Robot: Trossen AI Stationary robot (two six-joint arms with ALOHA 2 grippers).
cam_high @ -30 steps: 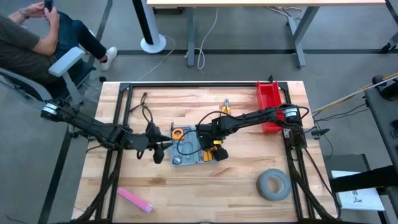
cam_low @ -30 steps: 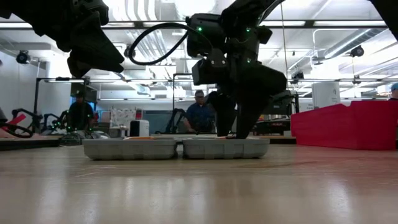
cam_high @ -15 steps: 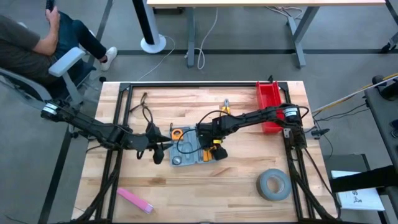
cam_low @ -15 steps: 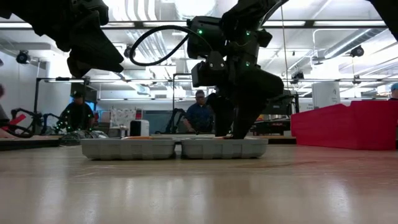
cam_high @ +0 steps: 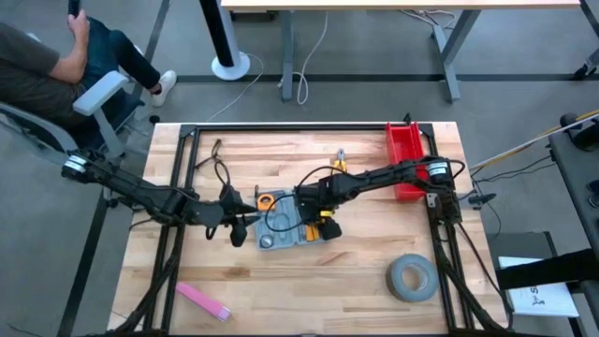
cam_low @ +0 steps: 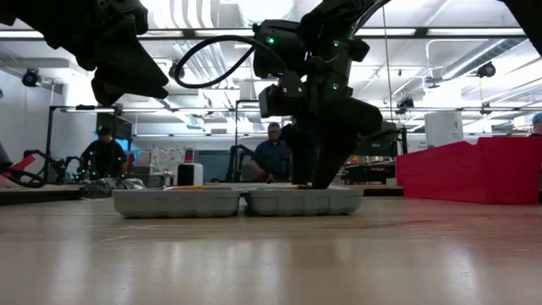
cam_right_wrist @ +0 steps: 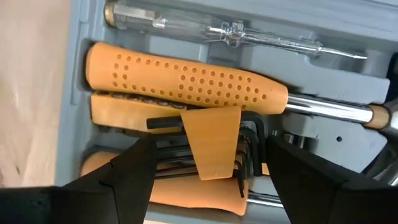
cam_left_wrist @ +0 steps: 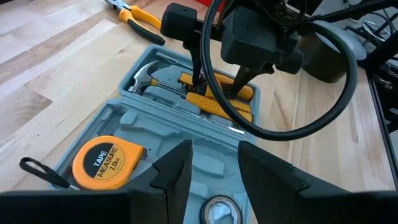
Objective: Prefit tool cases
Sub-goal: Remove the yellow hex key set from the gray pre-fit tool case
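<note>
The blue-grey tool case (cam_high: 281, 225) lies open and flat on the wooden table, both halves side by side (cam_low: 237, 202). One half holds an orange tape measure (cam_left_wrist: 102, 163). The other holds a hammer with a dotted orange handle (cam_right_wrist: 186, 81), a clear tester screwdriver (cam_right_wrist: 230, 28) and an orange hex-key holder (cam_right_wrist: 214, 143). My right gripper (cam_right_wrist: 208, 152) points down into that half, open, one finger on each side of the hex-key holder; whether it touches, I cannot tell. My left gripper (cam_left_wrist: 214, 165) hovers open over the case's left end, with nothing between its fingers.
A red bin (cam_high: 405, 159) stands at the table's far right, a grey tape roll (cam_high: 412, 278) at the near right, a pink strip (cam_high: 203, 301) at the near left. Yellow-handled pliers (cam_high: 339, 161) lie beyond the case. A person sits off the far left corner.
</note>
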